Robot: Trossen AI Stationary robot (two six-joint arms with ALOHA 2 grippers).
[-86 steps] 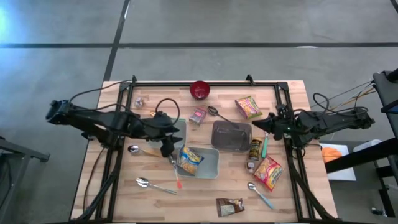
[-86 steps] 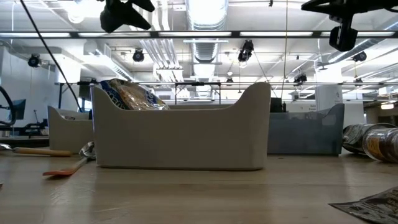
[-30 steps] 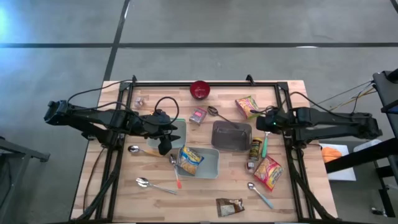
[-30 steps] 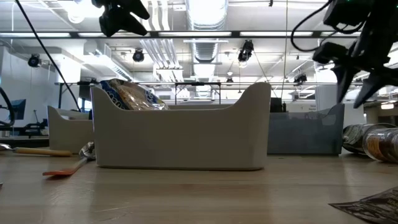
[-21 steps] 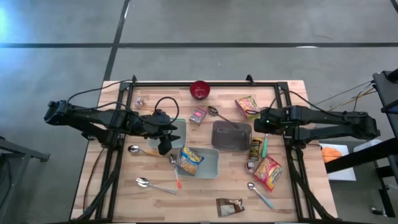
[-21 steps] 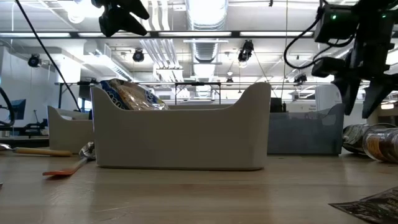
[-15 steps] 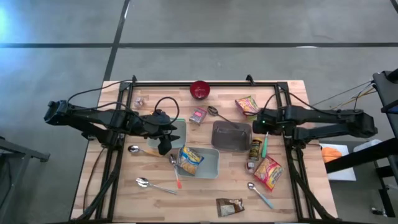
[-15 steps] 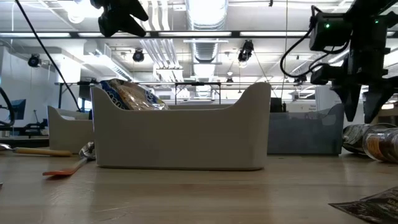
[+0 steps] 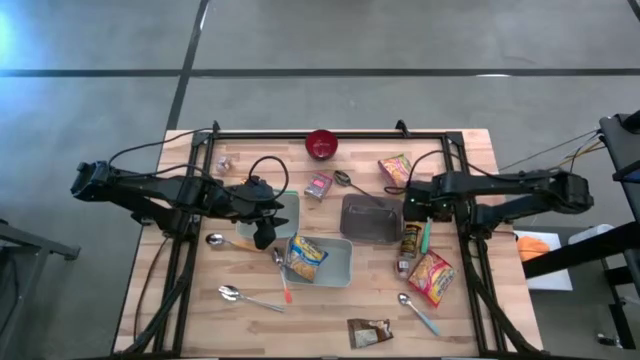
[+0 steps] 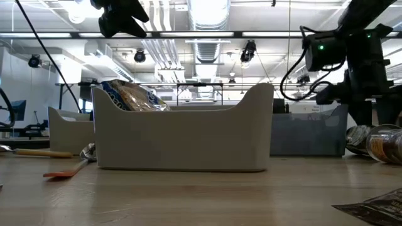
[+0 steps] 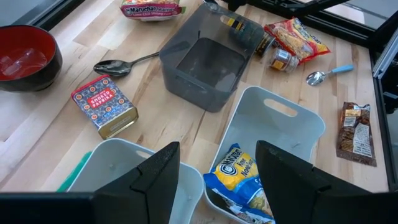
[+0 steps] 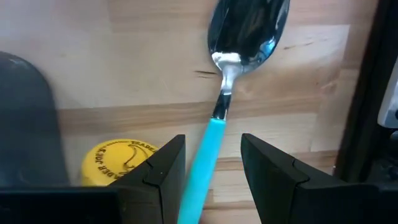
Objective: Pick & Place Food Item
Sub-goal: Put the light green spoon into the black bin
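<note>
The right hand [image 12: 211, 165] hangs low over the bench [image 9: 460, 310], its fingers parted on either side of the blue-handled spoon [image 12: 231, 81], not pinching it. The spoon lies flat just right of the yellow-lidded jar [image 9: 410, 240], beside the dark grey bin [image 9: 372, 219]. The left hand [image 11: 211, 177] hovers with fingers spread and nothing in them, above the left side near the white bin [image 9: 340, 262] that holds a chip bag [image 9: 305, 257].
</note>
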